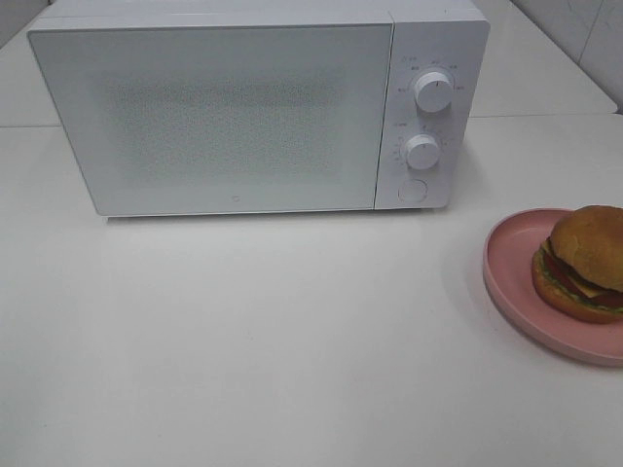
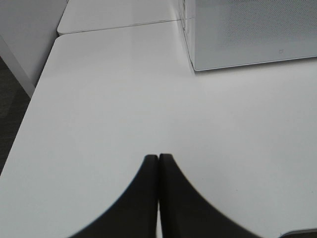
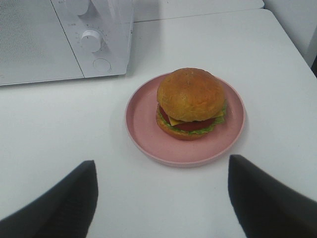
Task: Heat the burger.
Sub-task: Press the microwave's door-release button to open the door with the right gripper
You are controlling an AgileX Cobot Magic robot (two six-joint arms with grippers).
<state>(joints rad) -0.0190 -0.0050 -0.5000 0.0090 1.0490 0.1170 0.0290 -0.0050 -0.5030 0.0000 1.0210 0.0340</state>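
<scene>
The white table [image 1: 292,341] carries a closed white microwave [image 1: 224,117] and, well apart, a pink plate [image 1: 506,261].

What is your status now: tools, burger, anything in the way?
Left tool shut, empty. Right tool open, burger ahead on pink plate, untouched. Microwave door closed, blocks entry.

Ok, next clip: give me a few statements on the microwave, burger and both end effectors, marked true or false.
1. The microwave door is shut. True.
2. The burger sits on the pink plate. True.
3. The right end effector is shut on the burger. False: it is open and holds nothing; the burger is untouched.
4. The left end effector is open. False: its fingers are pressed together above the table.
</scene>
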